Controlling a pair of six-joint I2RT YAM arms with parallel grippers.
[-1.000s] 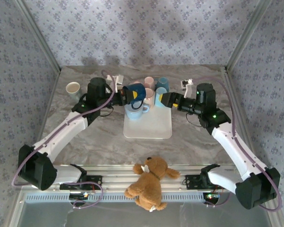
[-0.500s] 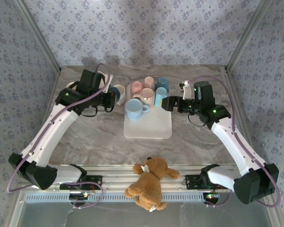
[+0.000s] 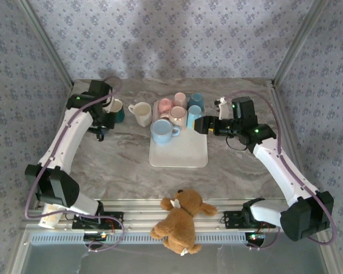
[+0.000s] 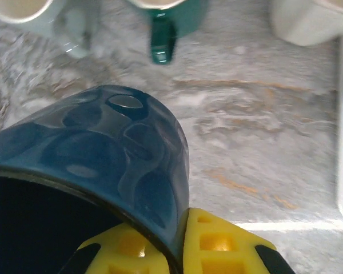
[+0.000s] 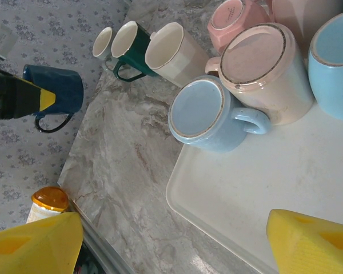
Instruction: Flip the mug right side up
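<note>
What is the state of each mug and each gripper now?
left gripper, shut on dark blue mug
dark blue mug, gripped at its rim
right gripper, open
cream mug, upright
green mug, upright
white cup, upright
big light blue mug, upside down
small light blue mug, upside down
large pink mug, upside down
small pink mug, upside down

You'll see the dark blue mug (image 4: 120,154) is glazed ceramic, very glossy, its wall pressed into smooth shallow dimples that catch the light. The yellow fingers (image 4: 217,242) on its rim look like matt moulded plastic with recessed pockets. The table (image 4: 263,131) has a marble-look top, smooth with a faint sheen. The tray (image 5: 274,188) looks like plain satin white plastic. The teddy bear (image 3: 180,220) is fuzzy brown plush.
</note>
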